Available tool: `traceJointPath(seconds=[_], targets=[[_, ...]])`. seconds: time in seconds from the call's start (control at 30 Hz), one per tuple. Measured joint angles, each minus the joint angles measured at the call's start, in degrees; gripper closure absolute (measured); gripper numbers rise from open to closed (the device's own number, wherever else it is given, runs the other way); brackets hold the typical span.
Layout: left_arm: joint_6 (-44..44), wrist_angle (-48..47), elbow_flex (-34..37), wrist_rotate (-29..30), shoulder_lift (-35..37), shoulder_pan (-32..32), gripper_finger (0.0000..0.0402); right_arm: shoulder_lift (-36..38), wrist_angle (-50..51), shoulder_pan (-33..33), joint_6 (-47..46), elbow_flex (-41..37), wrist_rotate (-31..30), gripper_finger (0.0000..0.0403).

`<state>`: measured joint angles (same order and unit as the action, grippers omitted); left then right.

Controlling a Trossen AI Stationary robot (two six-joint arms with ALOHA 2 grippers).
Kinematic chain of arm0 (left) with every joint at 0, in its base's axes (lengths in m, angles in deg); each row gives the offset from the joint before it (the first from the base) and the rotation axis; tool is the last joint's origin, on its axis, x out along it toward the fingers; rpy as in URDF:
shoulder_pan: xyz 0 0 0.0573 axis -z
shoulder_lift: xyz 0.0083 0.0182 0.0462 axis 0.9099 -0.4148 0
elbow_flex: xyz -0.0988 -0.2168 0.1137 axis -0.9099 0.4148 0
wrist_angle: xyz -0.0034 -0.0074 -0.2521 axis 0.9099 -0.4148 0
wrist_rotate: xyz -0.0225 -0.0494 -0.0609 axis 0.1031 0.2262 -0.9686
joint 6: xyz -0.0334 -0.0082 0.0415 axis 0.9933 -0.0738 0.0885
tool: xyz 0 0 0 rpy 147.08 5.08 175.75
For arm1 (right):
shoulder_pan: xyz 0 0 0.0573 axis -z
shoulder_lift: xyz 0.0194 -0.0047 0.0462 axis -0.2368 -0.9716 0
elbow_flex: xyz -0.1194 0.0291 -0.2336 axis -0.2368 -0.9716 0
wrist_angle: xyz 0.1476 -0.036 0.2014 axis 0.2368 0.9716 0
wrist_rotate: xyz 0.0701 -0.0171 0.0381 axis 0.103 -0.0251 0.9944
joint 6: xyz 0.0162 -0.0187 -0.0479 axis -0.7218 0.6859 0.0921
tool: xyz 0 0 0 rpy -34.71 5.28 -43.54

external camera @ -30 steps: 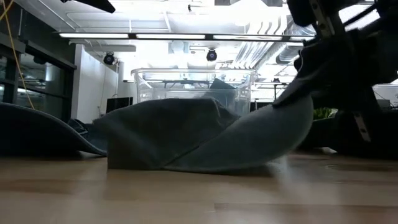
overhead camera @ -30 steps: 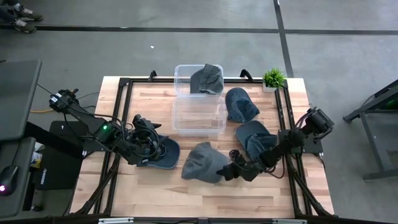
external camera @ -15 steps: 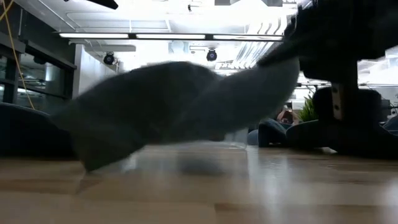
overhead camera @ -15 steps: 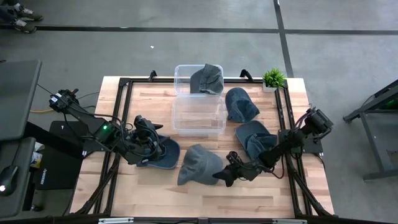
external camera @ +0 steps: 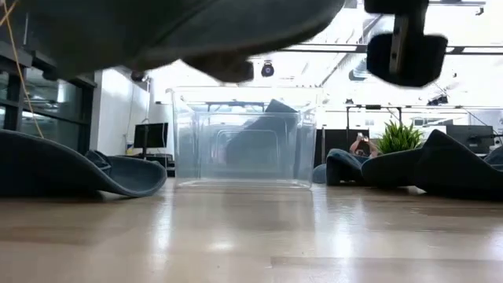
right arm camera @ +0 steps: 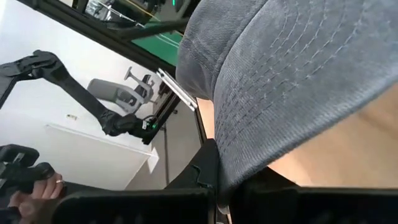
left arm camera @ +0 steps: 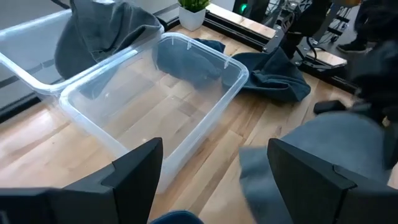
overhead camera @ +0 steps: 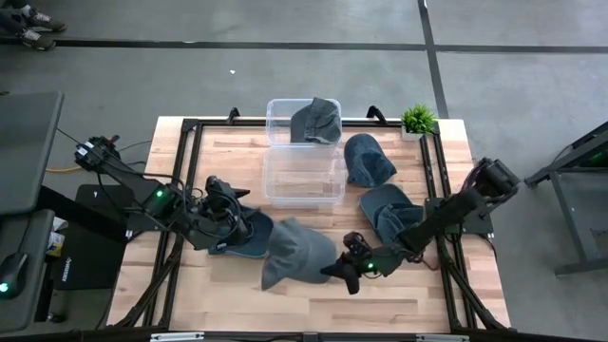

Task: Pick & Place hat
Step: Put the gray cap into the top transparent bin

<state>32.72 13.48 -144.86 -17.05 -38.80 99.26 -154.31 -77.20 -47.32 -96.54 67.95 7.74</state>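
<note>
A grey hat [overhead camera: 293,253] hangs in the air near the table's front middle; in the low view it fills the top [external camera: 181,27], well above the wood. My right gripper [overhead camera: 342,273] is shut on it at its right side. A dark blue hat [overhead camera: 249,235] lies on the table to the left, brim out toward the grey hat. My left gripper [overhead camera: 224,211] is open over the blue hat's left part; its wrist view shows both fingers wide apart with a bit of blue [left arm camera: 177,218] below them. My right gripper pinches the grey hat's brim [right arm camera: 245,155] at its edge between the two fingers. It comes from the table's right, slanting down. The hat is lifted clear of the table and extends away from the fingers toward the left. My left gripper does not touch the blue hat.
Two clear bins stand at the far middle: the near one [overhead camera: 304,178] holds nothing, the far one [overhead camera: 304,122] holds a grey hat. Two more blue hats [overhead camera: 369,160] [overhead camera: 389,211] lie at the right. A small potted plant [overhead camera: 418,119] stands at the far right corner.
My right gripper has risen and gone toward the table's left and near edges with the grey hat. The hat, which lay on the wood a second ago, is lifted clear and has shifted left toward the blue hat.
</note>
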Motion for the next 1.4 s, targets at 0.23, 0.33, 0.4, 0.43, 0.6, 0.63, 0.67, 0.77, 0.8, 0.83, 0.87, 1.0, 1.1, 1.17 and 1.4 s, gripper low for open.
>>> traceJointPath(seconds=[0.23,0.33,0.4,0.43,0.6,0.63,0.67,0.77,0.8,0.83,0.87,1.0,1.1,1.17,1.4], targets=[[-1.73,0.12,-0.01,3.33,3.86,-0.03,0.0115,13.02,11.04,0.91,7.18,0.0,-4.8,0.0399],[-2.64,1.43,-0.01,4.61,4.91,-0.05,0.0115,17.83,14.02,2.02,10.78,0.0,-5.44,0.0399],[-4.67,3.92,-0.01,4.25,5.35,-0.06,0.0115,20.2,14.63,3.09,13.59,0.0,-5.56,0.0399],[-6.35,5.65,-0.01,3.4,5.52,-0.34,0.0115,21.15,14.71,3.65,15.3,0.0,-5.25,0.0399],[-13.52,14.31,-0.01,-7.31,5.6,-5.94,0.0115,24.33,15.65,6.23,24.22,0.0,-1.61,0.0399],[-14.86,16.05,-0.01,-10.27,5.6,-7.34,0.0115,24.73,15.83,6.57,25.89,0.0,-0.77,0.0399],[-16.08,17.83,-0.03,-13.56,5.6,-8.85,0.0115,25.13,16.11,6.9,27.6,0.0,0.06,0.0399],[-18.32,20.82,-0.03,-21.41,5.6,-12.9,0.0115,25.89,16.45,7.48,31.85,0.0,1.7,0.0399],[-18.42,20.96,-0.03,-23.1,5.6,-14.12,0.0115,26.19,16.64,7.59,32.92,0.0,2.05,0.0399],[-18.48,21.1,-0.03,-24.7,5.6,-15.26,0.0115,26.4,16.8,7.71,33.94,0.0,2.36,0.0399],[-18.5,21.32,-0.03,-26.45,5.6,-16.46,0.0115,26.67,17.14,7.71,34.68,0.0,2.69,0.0399],[-19.41,23.83,-0.03,-35.33,5.56,-21.04,0.0115,27.33,19.19,8.18,36.75,0.0,2.85,0.0399],[-20.43,26.85,-0.03,-41.76,5.55,-24.05,0.0115,27.33,19.46,8.76,37.76,0.0,2.83,0.0399],[-20.55,27.54,-0.03,-44.18,5.55,-25.7,0.0115,27.33,19.42,9.12,38.19,0.0,2.81,0.0399],[-19.9,27.55,-0.03,-48.72,5.55,-29.45,0.0115,27.35,17.76,10.91,40.14,0.0,2.98,0.0399]])
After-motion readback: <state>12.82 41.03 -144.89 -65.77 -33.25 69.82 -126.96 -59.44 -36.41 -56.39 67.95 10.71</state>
